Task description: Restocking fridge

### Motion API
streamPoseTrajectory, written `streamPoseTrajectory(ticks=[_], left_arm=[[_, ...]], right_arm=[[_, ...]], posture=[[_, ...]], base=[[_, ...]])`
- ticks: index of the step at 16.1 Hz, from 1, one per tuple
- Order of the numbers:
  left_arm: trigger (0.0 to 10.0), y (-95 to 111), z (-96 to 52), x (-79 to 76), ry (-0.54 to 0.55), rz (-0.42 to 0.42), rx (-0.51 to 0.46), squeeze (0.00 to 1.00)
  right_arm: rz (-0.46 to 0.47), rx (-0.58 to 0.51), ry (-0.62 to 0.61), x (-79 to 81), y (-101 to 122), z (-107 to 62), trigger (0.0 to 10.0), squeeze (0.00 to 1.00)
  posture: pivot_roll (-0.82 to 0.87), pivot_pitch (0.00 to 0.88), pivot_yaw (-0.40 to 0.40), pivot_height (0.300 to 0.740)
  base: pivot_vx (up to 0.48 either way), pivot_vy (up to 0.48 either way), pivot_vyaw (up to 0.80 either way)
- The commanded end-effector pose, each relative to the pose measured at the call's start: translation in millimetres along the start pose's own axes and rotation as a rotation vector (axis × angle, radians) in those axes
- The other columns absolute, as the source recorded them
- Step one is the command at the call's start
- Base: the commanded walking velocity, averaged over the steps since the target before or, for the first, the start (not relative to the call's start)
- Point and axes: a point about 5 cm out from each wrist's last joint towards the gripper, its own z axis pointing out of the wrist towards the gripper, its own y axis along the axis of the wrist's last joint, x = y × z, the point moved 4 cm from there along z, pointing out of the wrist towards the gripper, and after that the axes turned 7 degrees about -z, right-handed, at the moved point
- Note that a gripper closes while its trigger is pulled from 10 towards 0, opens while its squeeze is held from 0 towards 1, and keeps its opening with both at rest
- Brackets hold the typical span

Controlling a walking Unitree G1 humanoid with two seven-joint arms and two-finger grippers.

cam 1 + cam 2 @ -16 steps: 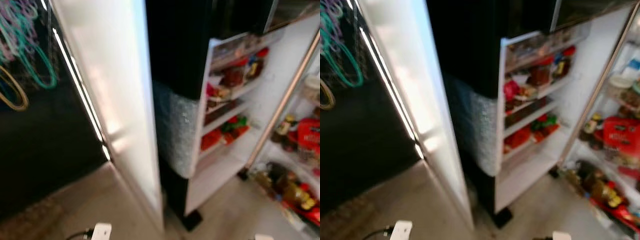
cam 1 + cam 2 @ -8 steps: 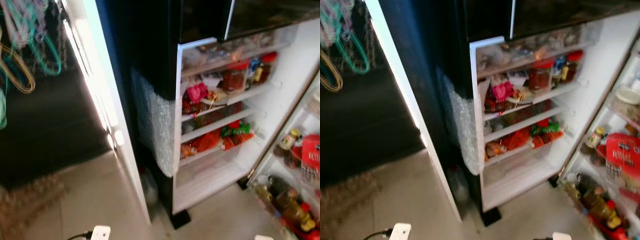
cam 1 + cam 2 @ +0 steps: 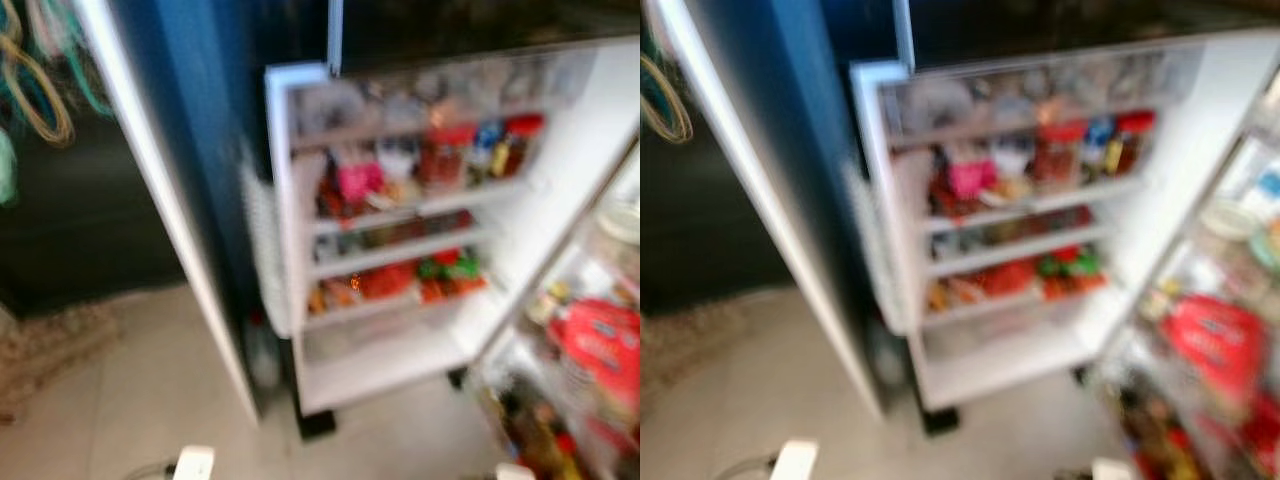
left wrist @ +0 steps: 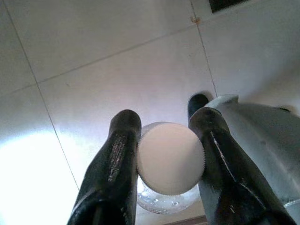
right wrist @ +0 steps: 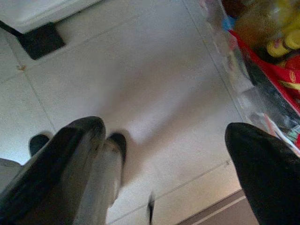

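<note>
The fridge stands open before me, blurred in the eye views. Inside are several shelves of jars, bottles and red and green packets. At the far right is the fridge's open door (image 3: 590, 350), with a red package and bottles low down. In the left wrist view my left gripper (image 4: 164, 117) is shut on a clear bottle with a round white cap (image 4: 170, 157), held over the tiled floor. In the right wrist view my right gripper (image 5: 168, 136) hangs open over the floor, beside the door's lowest shelf of bottles (image 5: 262, 42).
A tall dark panel with a white edge (image 3: 170, 200) stands left of the fridge shelves. Coloured hangers (image 3: 35, 90) hang at the upper left, and a rug (image 3: 50, 345) lies on the pale tiled floor (image 3: 150, 400). The fridge's black foot (image 3: 315, 422) rests on the tiles.
The whole picture has shifted and blurred: the camera has turned, so the fridge shelves now sit nearer the middle and the white panel edge further left. Nothing in the fridge has moved.
</note>
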Motion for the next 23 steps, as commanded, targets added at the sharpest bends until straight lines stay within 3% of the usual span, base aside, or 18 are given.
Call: streamPoseTrajectory(ticks=[1,5,9,17,18,20,23], left_arm=[[10.0,6.4,0.8,-3.9,-0.01,0.001,-0.017,0.0],[10.0,7.0,0.8,-4.2,-0.014,-0.001,-0.019,0.0],[10.0,6.8,0.8,-4.5,-0.016,-0.01,-0.019,0.0],[10.0,6.1,0.8,-4.3,-0.013,-0.028,-0.017,0.0],[10.0,6.3,0.8,-4.3,-0.013,-0.029,-0.018,0.0],[10.0,6.5,0.8,-4.4,-0.014,-0.031,-0.02,0.0],[10.0,6.8,0.7,-4.2,-0.017,-0.033,-0.022,0.0]], right_arm=[[0.025,0.018,-0.029,-8.3,-6.3,-1.5,10.0,0.0],[0.02,0.008,-0.056,-11.1,-4.9,-1.7,10.0,0.0],[0.005,-0.008,-0.093,-14.9,-3.0,-2.1,10.0,0.0],[-0.146,-0.066,-0.204,-25.7,7.3,-4.0,10.0,0.0],[-0.167,-0.078,-0.217,-29.1,10.3,-4.4,10.0,0.0],[-0.201,-0.146,-0.287,-63.8,31.3,-9.4,10.0,0.0],[-0.233,-0.175,-0.353,-75.0,38.7,-12.7,10.0,0.0]], posture=[[0.03,0.0,0.023,0.74],[0.03,0.0,0.024,0.74],[0.03,0.0,0.024,0.74],[0.03,0.005,0.024,0.74],[0.03,0.007,0.024,0.74],[0.03,0.007,0.024,0.74],[0.03,0.009,0.028,0.74]], base=[[0.0,-0.412,0.0],[0.0,-0.414,0.0],[0.0,0.0,0.0],[0.0,0.0,0.0],[0.0,0.0,0.0],[0.0,0.0,0.0],[0.0,0.0,0.0]])
